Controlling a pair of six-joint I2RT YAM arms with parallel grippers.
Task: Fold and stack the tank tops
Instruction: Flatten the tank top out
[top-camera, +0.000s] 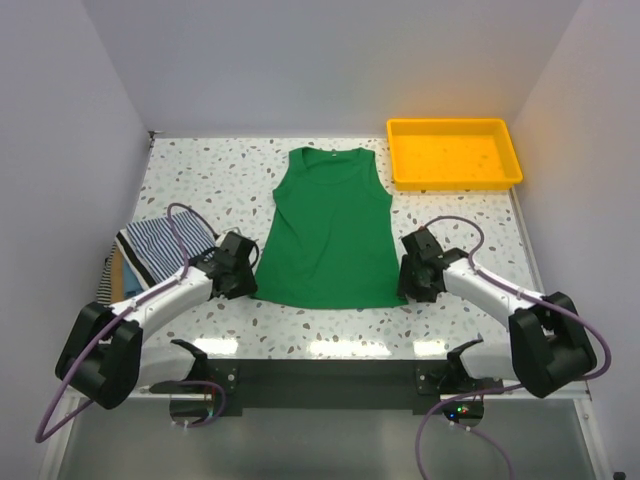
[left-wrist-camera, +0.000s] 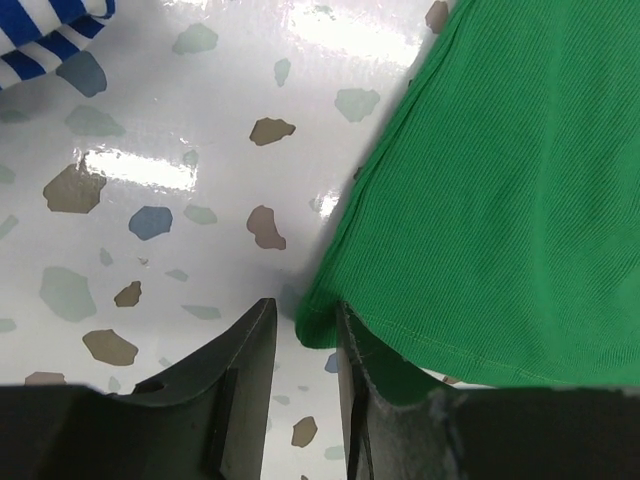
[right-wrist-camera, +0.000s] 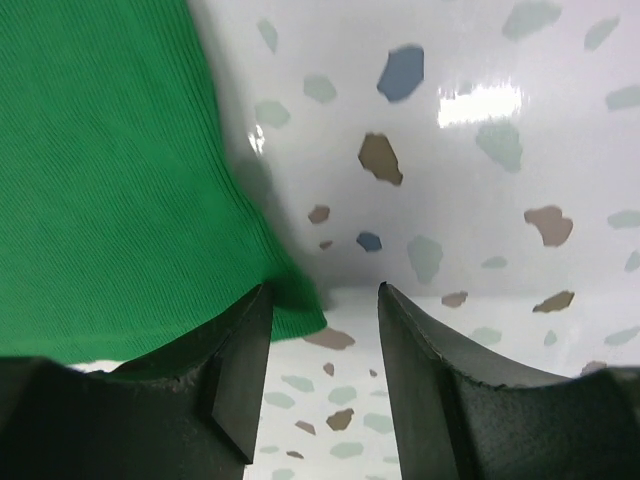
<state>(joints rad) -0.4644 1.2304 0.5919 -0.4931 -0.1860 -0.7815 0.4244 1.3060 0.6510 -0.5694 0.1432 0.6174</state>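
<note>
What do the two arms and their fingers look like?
Both arms have white links and bulky black joints: the left arm and the right arm. A thin purple cable loops along each. The fingers are matte black, flat and tapered, with no markings visible.

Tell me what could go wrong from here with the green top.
The right gripper is open at a hem corner of the green top, and only the tip of that corner lies between the two fingers; closing here may miss it. The left gripper has only the very tip of the other corner in its narrow gap, so the cloth may slip out when lifted.
</note>
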